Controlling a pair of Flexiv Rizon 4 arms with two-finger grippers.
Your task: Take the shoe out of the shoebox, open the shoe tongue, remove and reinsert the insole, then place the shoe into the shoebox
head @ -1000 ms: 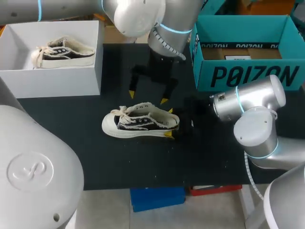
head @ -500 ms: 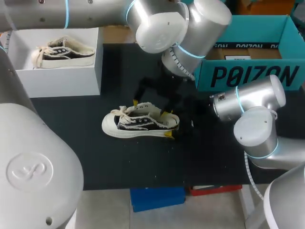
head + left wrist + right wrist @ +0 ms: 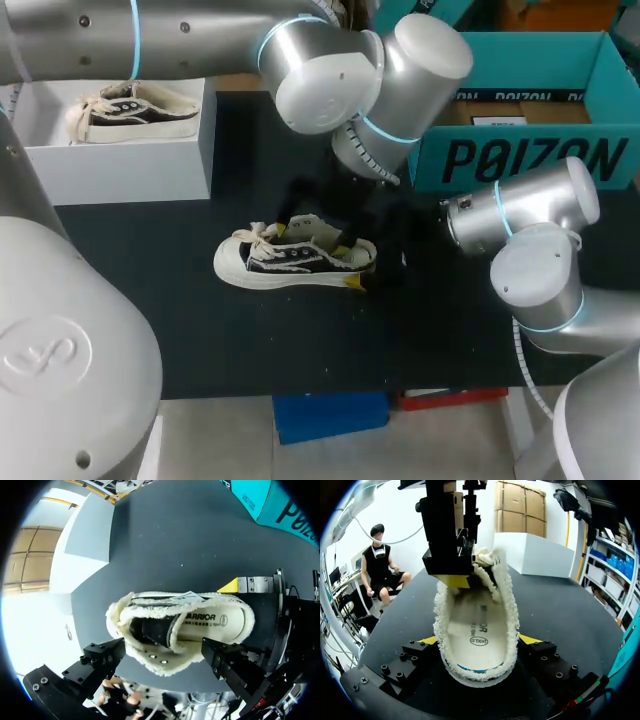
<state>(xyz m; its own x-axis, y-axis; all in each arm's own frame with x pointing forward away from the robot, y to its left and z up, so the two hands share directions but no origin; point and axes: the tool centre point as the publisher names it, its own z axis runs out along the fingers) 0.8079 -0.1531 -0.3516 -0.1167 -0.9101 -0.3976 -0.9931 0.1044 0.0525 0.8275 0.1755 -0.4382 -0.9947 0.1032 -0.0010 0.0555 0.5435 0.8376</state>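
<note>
My right gripper [image 3: 479,641] clamps the heel of the fleece-lined black-and-cream canvas shoe [image 3: 295,262], out on the black table [image 3: 200,340]. My left gripper [image 3: 162,655] gapes over its tongue [image 3: 155,630]. The white insole [image 3: 475,625] is still seated; removal, reinsertion and boxing remain.

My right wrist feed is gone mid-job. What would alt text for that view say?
The right gripper is clamped on the heel of the shoe from both sides, with the fleecy opening and insole facing up. Ahead, the left gripper is at the shoe's collar. A white shoebox stands farther off on the black table.
</note>
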